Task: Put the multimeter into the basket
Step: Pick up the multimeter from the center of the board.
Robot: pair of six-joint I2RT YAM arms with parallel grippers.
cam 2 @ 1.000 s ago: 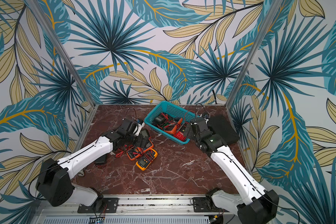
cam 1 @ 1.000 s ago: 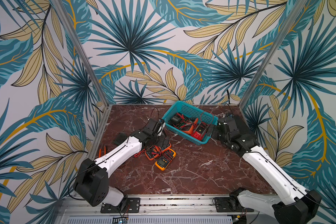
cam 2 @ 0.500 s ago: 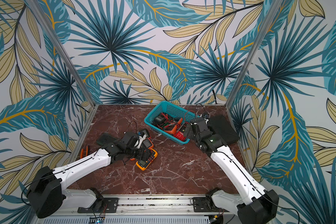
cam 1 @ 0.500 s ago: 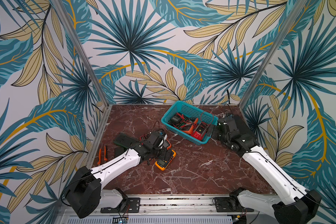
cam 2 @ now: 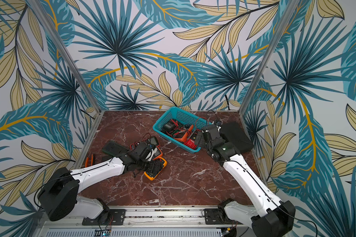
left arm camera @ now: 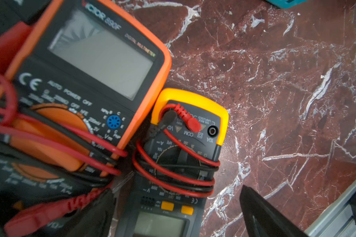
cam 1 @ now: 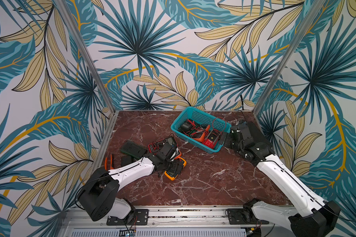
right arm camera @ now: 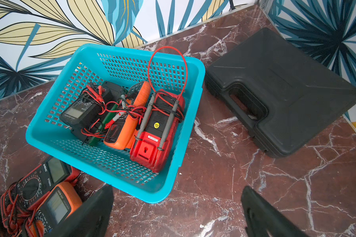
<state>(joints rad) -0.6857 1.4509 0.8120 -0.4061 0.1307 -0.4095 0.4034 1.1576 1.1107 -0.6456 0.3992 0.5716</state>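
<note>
The yellow multimeter (left arm camera: 181,164) lies flat on the table (left arm camera: 275,102) just below my left gripper (left arm camera: 176,189), edge to edge with an orange multimeter (left arm camera: 86,82). I judge it a stiff, lightish plastic block in a grippy rubber boot, best pinched across its narrow sides at the middle, though the leads (left arm camera: 173,180) wound there may slide. My jaws are spread wide and empty, straddling it from above; whether a finger (left arm camera: 263,213) brushes anything I cannot tell, and the basket (cam 1: 193,142) sits well ahead of the gripper.
</note>
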